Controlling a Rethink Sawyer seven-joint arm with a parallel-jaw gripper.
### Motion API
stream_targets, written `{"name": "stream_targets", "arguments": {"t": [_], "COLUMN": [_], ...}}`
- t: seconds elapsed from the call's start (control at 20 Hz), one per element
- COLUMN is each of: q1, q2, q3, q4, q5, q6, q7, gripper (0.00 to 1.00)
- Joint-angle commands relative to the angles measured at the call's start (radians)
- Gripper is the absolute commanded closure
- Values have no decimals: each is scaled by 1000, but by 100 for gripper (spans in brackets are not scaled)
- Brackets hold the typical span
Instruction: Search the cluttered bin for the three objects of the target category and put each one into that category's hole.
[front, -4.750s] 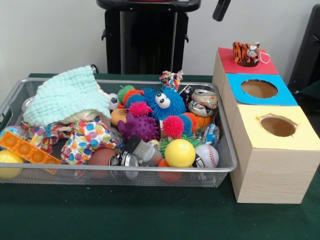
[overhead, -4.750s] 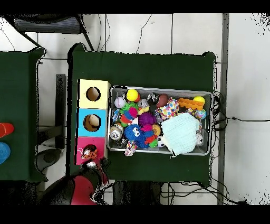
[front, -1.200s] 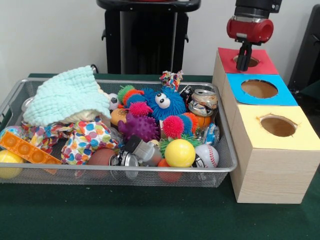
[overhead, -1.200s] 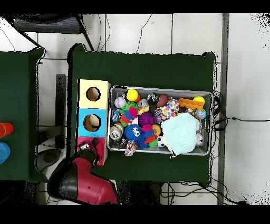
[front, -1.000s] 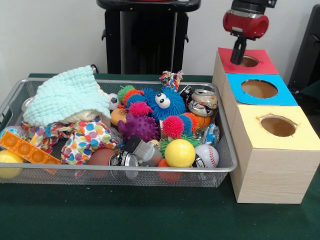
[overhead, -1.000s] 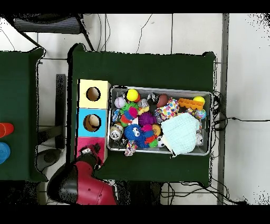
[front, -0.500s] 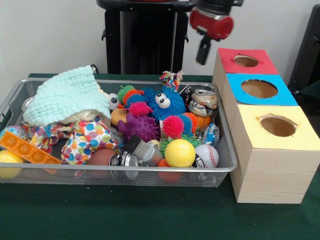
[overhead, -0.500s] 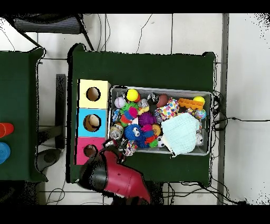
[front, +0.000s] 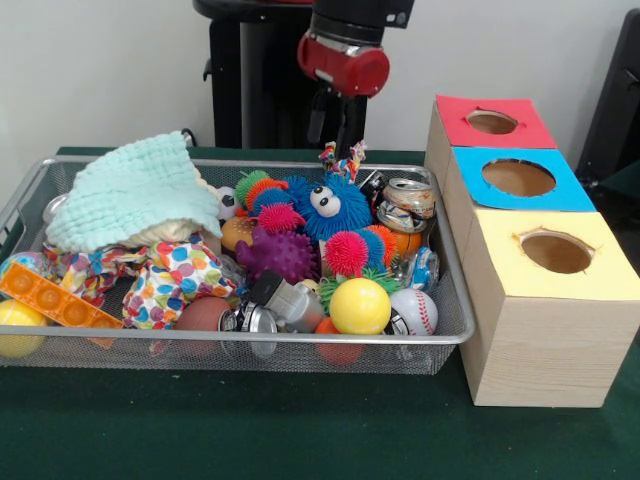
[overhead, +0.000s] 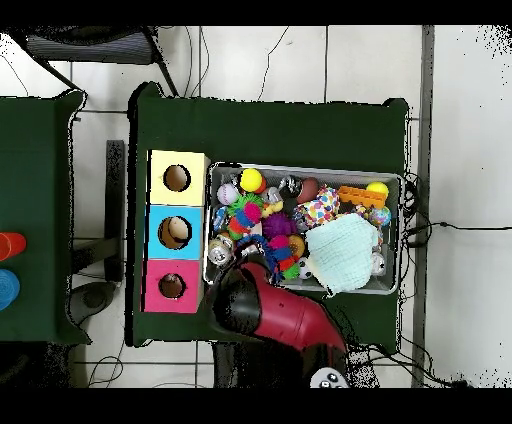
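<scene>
My gripper (front: 333, 128) hangs open and empty over the back rim of the wire mesh bin (front: 250, 338), just above a multicoloured rope toy (front: 343, 157). In the overhead view the red arm (overhead: 270, 315) covers the bin's corner beside the box. The bin holds a blue furry monster toy (front: 325, 205), a purple spiky ball (front: 280, 255), a yellow ball (front: 360, 305), a baseball (front: 413, 310), a crushed can (front: 405, 203) and a mint cloth (front: 135, 190). Beside the bin a wooden box shows a red hole (front: 492, 122), a blue hole (front: 518, 177) and a yellow hole (front: 556, 252).
A spotted cloth (front: 180, 280) and an orange pop toy (front: 55, 298) fill the bin's left front. A second green table with a red cup (overhead: 8, 245) and a blue cup (overhead: 5, 288) stands off to the side. Cables run along the floor.
The tiger toy that lay on the red hole is gone from sight. The gripper has left the red hole and swung left to the bin's back rim.
</scene>
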Motion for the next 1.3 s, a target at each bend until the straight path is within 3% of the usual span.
{"name": "stream_targets", "arguments": {"t": [0.05, 0.35, 0.5, 0.7, 0.9, 1.3], "q1": [-134, -156, -123, -76, -69, -107], "q2": [46, 118, 140, 155, 131, 102], "q3": [313, 362, 329, 258, 217, 178], "q4": [-91, -143, -186, -262, -279, -269], "q5": [-82, -96, -107, -125, -149, -214], "q6": [-4, -45, -71, -16, 76, 70], "q7": [-67, -21, -15, -45, -61, -68], "gripper": [0, 0, 0, 0, 0, 0]}}
